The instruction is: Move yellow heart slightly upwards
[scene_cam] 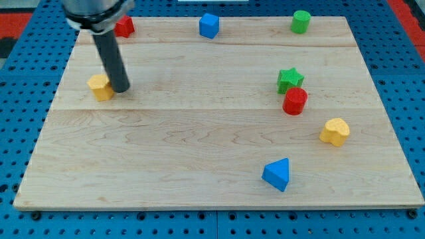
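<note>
Yellow heart sits near the desk's right edge, well apart from my tip, which has no gripper and rests just beside a yellow block at far left.

— Home, shop, lab?
— Looks like a robotics lab bench: pale wooden table laid over blue perforated panel, small coloured test blocks scattered about, dark rod of a machine arm reaching down.
</note>
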You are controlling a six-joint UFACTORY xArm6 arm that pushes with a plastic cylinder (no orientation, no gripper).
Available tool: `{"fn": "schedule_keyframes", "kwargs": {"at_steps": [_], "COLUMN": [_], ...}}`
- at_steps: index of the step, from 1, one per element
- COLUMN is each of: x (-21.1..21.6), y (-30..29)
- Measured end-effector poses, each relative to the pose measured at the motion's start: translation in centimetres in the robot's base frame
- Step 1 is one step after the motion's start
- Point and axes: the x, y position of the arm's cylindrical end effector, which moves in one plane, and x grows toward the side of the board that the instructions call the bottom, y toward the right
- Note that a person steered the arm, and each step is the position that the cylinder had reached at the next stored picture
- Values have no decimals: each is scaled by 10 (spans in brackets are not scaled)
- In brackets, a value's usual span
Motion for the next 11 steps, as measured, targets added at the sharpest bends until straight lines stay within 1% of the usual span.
{"fn": "schedule_keyframes", "kwargs": {"at_steps": [1, 3, 4, 5, 6, 7, 8, 9, 10, 11], "x": [-4, -3, 11, 24, 85, 104, 112, 145, 131, 96], "y": [-4, 9, 71, 167, 227, 303, 330, 344, 378, 361]}}
